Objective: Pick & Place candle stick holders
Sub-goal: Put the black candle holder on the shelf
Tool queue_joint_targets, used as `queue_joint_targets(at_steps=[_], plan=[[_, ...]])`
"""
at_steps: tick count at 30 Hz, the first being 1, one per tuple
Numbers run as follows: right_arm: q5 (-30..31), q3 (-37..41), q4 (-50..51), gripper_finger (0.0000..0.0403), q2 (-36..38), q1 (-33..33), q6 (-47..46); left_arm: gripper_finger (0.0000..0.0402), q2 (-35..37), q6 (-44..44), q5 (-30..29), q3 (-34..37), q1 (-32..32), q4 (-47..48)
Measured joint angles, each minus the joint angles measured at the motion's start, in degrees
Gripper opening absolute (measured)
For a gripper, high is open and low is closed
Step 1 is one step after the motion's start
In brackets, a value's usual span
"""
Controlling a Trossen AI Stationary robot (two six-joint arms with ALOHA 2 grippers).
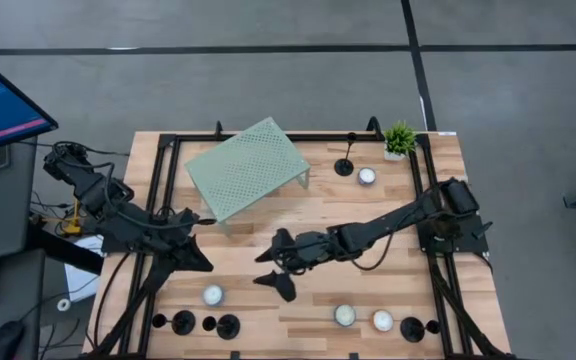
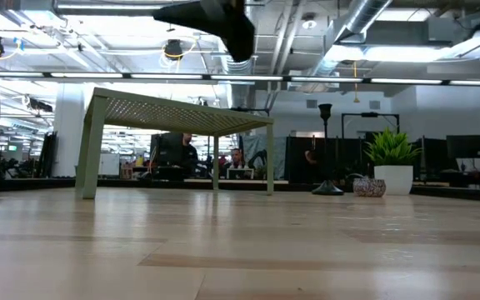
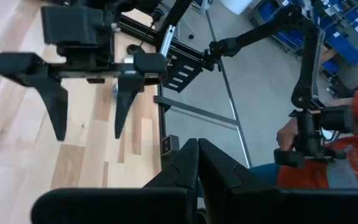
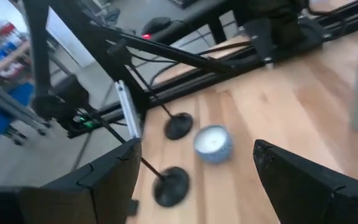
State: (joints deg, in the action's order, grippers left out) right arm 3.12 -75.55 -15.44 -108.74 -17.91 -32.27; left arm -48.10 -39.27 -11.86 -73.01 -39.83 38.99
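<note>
High view: right gripper, jaws spread and empty, is reaching lower-left toward the candle stick holders; next, descending over one stem. Left gripper is waiting closed.

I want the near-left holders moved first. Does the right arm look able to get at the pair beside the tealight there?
Probably yes. The right gripper hangs open above bare wood, and its wrist view shows the two candle stick holders and the tealight just ahead with nothing between. The left gripper waits shut nearby, which might crowd it.

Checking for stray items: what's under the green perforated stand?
In the low view, only bare wooden table shows beneath the green perforated stand, between its legs. In the high view its top covers that spot, though nothing shows through the holes.
</note>
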Motion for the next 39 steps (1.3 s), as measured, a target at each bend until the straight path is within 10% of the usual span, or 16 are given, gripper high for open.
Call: queue_joint_targets(at_steps=[6, 39], plan=[[-8.52, -6.22, 0.73, 0.0301, -5.22, 0.39, 1.84, 0.001, 0.0, -0.01, 0.14, 0.0, 0.0, 0.0], [-9.26, -37.53, 4.94, 0.0301, -30.33, -4.37, 19.34, 0.001, -0.04, -0.01, -2.05, 0.0, 0.0, -0.47]])
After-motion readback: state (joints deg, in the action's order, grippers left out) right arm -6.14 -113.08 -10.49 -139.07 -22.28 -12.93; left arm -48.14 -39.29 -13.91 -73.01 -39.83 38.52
